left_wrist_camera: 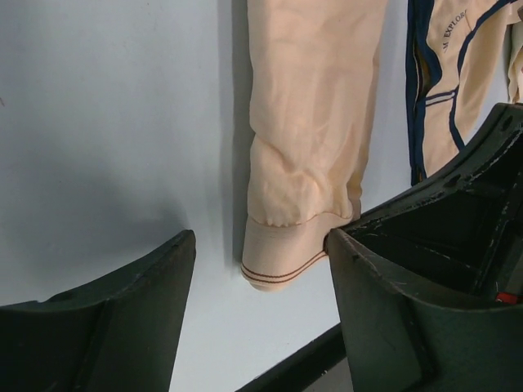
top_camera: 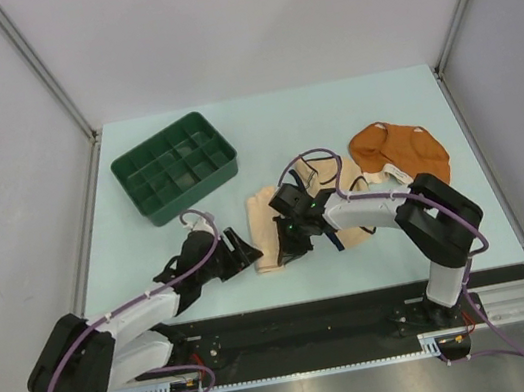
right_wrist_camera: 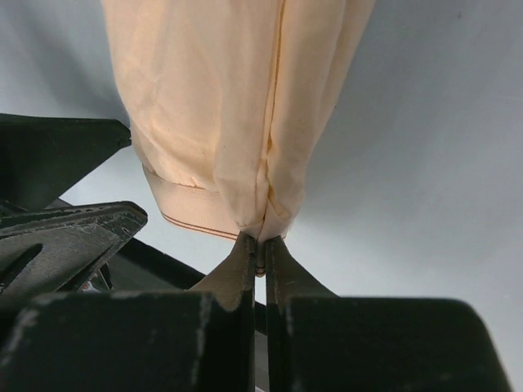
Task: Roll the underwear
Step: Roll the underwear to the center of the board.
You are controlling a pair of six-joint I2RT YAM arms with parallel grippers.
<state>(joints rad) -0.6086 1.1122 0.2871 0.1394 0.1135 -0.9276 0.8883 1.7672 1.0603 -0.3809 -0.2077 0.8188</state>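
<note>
Right claw (right_wrist_camera: 260, 245), reaching leftward low, pinches peach underwear (right_wrist_camera: 221, 106).

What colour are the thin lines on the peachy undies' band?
Brown, on the band of the pale peach cloth underwear; clearest in the left wrist view.

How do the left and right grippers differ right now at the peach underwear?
The right gripper is shut, pinching the near edge of the peach underwear; the left gripper stands open, holding nothing. The right gripper reaches in from the right, the left gripper from the left, with the banded hem showing between its jaws. Both sit low at the garment's near end.
</note>
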